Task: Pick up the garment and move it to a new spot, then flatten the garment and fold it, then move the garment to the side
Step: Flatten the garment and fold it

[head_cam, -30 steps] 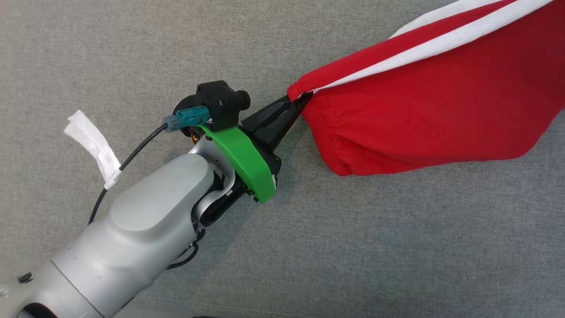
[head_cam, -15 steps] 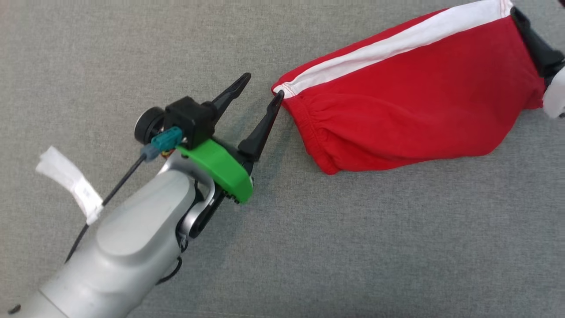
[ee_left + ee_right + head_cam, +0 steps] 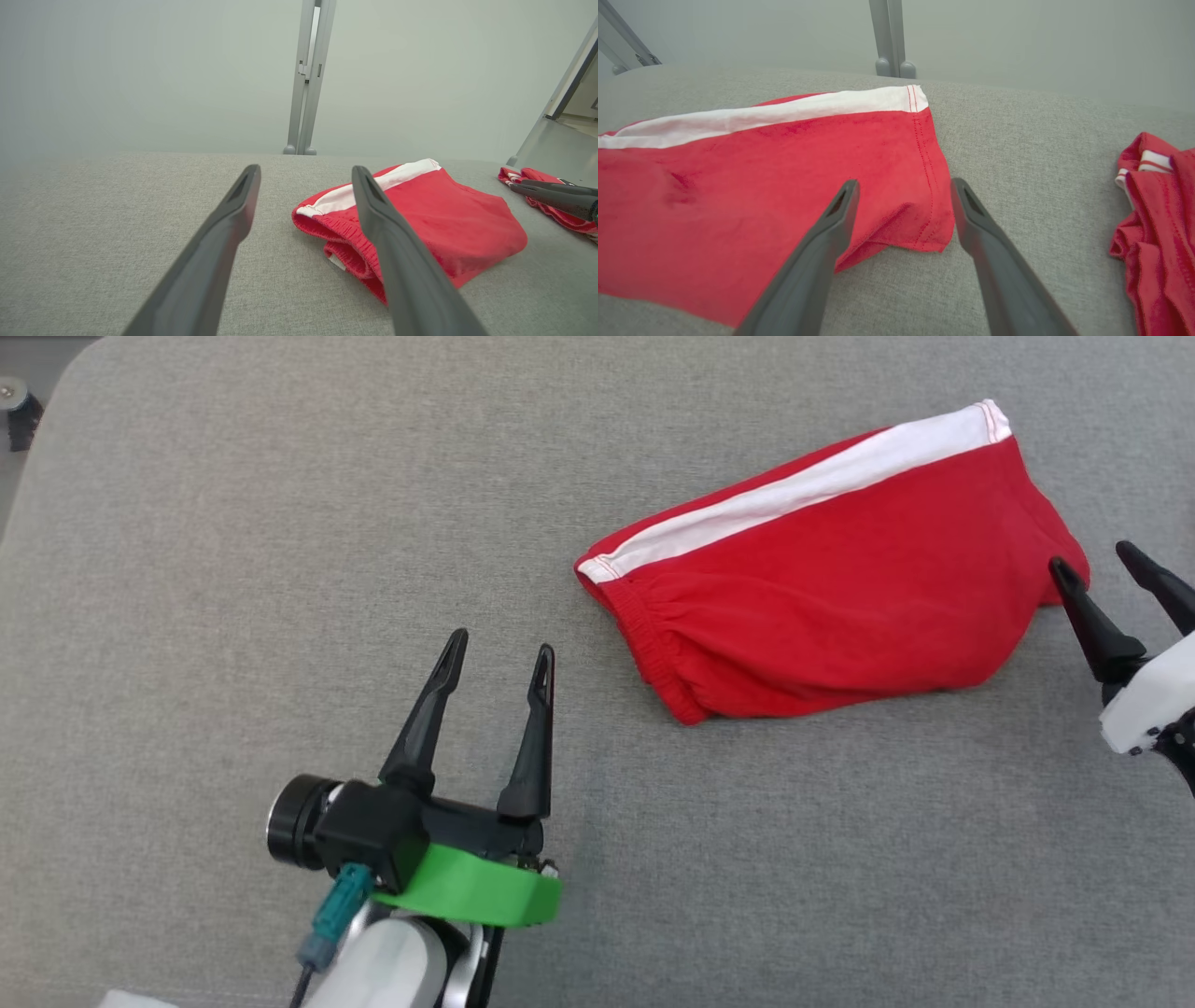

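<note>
The garment (image 3: 840, 588) is a pair of red shorts with a white side stripe, lying folded on the grey fabric surface (image 3: 280, 523). It also shows in the left wrist view (image 3: 434, 224) and the right wrist view (image 3: 761, 177). My left gripper (image 3: 499, 658) stands open to the lower left of the waistband end, well apart from the cloth, with nothing between its fingers. At the right edge my right gripper (image 3: 1090, 560) is open too, its tips just off the hem corner. In the right wrist view that hem corner (image 3: 924, 233) lies between the spread fingers.
A second red garment (image 3: 1157, 233) lies crumpled further right on the surface, seen also in the left wrist view (image 3: 546, 196). A grey upright post (image 3: 308, 74) stands behind the far edge. The surface's rounded corner (image 3: 56, 420) is at the upper left.
Both grippers have opened and let go of the garment, which now lies flat. The left gripper has drawn back toward the lower left; the head view has also shifted.
</note>
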